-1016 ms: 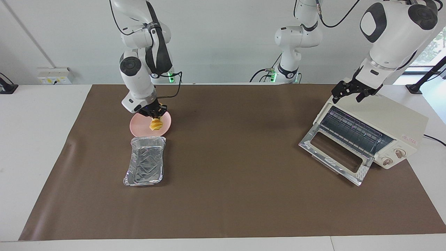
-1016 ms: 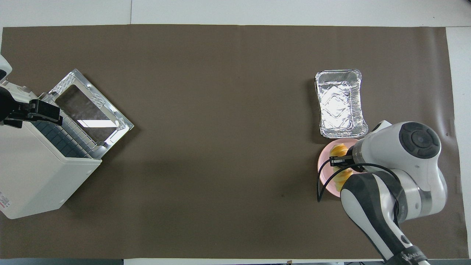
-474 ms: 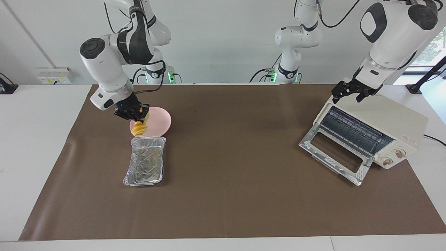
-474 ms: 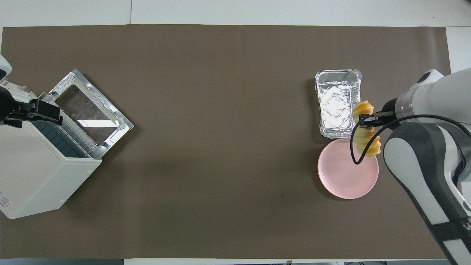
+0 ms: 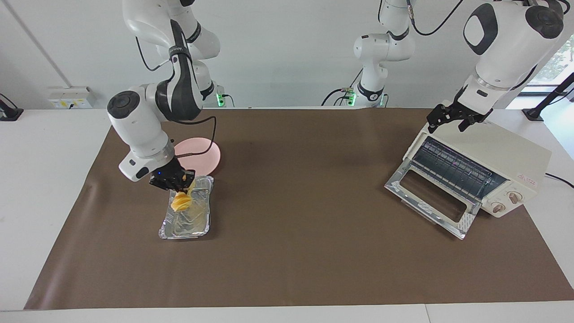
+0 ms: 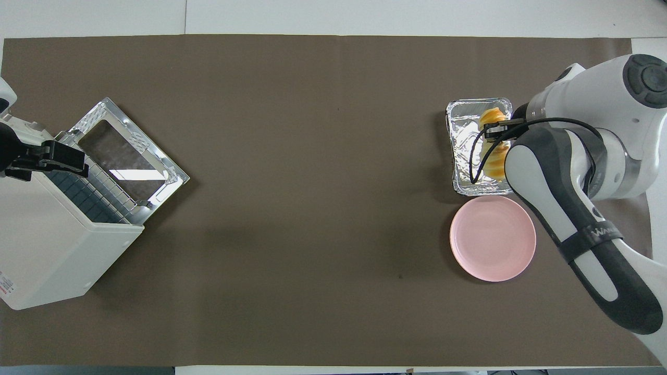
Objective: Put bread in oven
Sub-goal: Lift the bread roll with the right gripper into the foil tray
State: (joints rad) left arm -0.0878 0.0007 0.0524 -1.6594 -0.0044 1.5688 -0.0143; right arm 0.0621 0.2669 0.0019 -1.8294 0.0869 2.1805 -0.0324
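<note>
Progress check on the bread-in-oven job: it looks roughly at the early-middle stage, judging by how things lie.

The right gripper [image 5: 176, 180] is clamped on the bread [image 5: 180, 202], which hangs from it over the foil tray [image 5: 167, 226]. The tray sits just beside the pink plate [image 5: 207, 154], a bit farther from the robots, toward the right arm's end of the table. The plate has nothing on it. Whether the loaf's lower end already touches the tray floor is hard to call from the facing view — it's low in there, but could be a hair above.

The oven [image 5: 515, 152] sits at the left arm's end of the table with its glass door [image 5: 430, 197] dropped fully open and the wire rack [image 5: 453, 168] showing, so that bit of prep seems sorted. The left gripper [image 5: 453, 117] hovers over the oven's top edge, nearer the robots than the door, fingers spread apart and holding nothing — that arm just waits.

What's left, as a guess: the bread rides in the tray, so the loaf gets set down, then the tray has to cross the whole brown mat [image 5: 296, 251] and go onto the rack. None of that has happened yet — the oven's inside shows no bread.
</note>
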